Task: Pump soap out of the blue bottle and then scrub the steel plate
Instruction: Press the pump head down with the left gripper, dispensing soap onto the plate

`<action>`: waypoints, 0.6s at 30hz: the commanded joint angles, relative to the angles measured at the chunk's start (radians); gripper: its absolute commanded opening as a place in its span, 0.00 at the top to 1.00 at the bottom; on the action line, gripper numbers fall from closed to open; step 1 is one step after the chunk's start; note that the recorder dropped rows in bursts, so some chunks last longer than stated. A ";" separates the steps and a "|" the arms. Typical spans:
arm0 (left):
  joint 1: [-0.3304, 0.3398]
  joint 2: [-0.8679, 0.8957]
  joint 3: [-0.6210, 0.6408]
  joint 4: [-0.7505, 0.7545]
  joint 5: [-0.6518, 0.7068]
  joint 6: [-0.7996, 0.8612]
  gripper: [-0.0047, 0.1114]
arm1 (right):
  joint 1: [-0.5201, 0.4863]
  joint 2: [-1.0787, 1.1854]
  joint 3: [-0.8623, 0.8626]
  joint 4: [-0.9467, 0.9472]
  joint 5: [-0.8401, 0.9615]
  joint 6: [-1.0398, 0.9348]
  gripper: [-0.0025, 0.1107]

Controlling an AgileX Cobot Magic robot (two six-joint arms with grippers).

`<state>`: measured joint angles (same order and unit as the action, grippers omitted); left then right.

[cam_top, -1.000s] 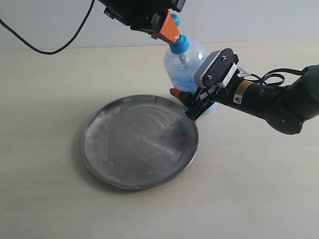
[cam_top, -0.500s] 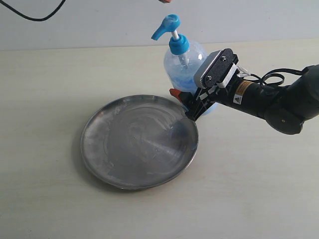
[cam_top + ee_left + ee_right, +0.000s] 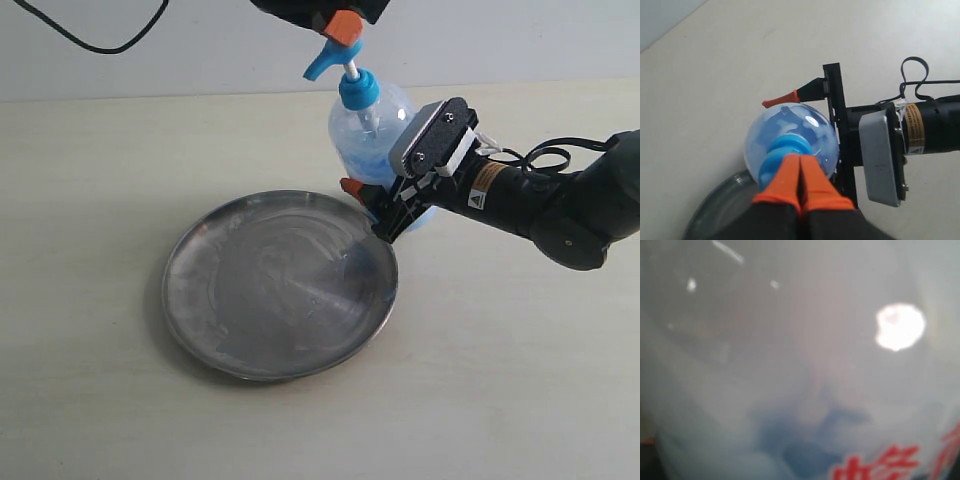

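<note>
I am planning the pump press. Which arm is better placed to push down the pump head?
Left. The left gripper, shut, is directly above the pump head, while the right gripper is busy clamping the bottle.

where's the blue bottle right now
In the exterior view the blue bottle stands upright at upper centre, just beyond the far right rim of the plate, gripped low by the right end effector, the left end effector at its pump.
</note>
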<state>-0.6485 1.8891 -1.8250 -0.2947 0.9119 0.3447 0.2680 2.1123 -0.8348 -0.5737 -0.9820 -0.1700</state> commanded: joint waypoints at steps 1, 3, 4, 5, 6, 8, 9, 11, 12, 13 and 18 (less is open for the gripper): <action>-0.001 -0.004 -0.004 0.023 -0.015 -0.016 0.96 | 0.000 -0.013 -0.010 -0.012 -0.060 -0.005 0.98; -0.001 -0.004 -0.004 0.024 -0.016 -0.016 0.96 | 0.000 -0.013 -0.010 -0.012 -0.060 -0.005 0.98; -0.001 -0.004 -0.004 0.026 -0.019 -0.016 0.96 | 0.000 -0.013 -0.010 -0.012 -0.060 -0.005 0.98; -0.001 -0.004 -0.009 0.028 -0.021 -0.016 0.96 | 0.000 -0.013 -0.010 -0.012 -0.060 -0.005 0.98; -0.001 -0.004 -0.013 0.028 -0.021 -0.016 0.96 | 0.000 -0.013 -0.010 -0.012 -0.060 -0.005 0.98; -0.001 -0.004 -0.018 0.028 -0.023 -0.017 0.96 | 0.000 -0.013 -0.010 -0.012 -0.060 -0.005 0.98; -0.001 -0.004 -0.018 0.028 -0.021 -0.020 0.96 | 0.000 -0.013 -0.010 -0.012 -0.058 -0.005 0.98; -0.001 -0.004 -0.018 0.030 -0.013 -0.020 0.96 | 0.000 -0.013 -0.010 -0.012 -0.058 -0.005 0.98; -0.001 -0.003 -0.018 0.032 -0.008 -0.020 0.96 | 0.000 -0.013 -0.010 -0.012 -0.058 -0.005 0.98; -0.001 -0.001 -0.018 0.034 -0.003 -0.020 0.96 | 0.000 -0.013 -0.010 -0.012 -0.058 -0.005 0.98; -0.001 0.006 -0.018 0.046 0.001 -0.027 0.96 | 0.000 -0.013 -0.010 -0.012 -0.058 -0.005 0.98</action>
<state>-0.6485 1.8915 -1.8350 -0.2567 0.9131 0.3260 0.2680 2.1123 -0.8348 -0.5737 -0.9820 -0.1700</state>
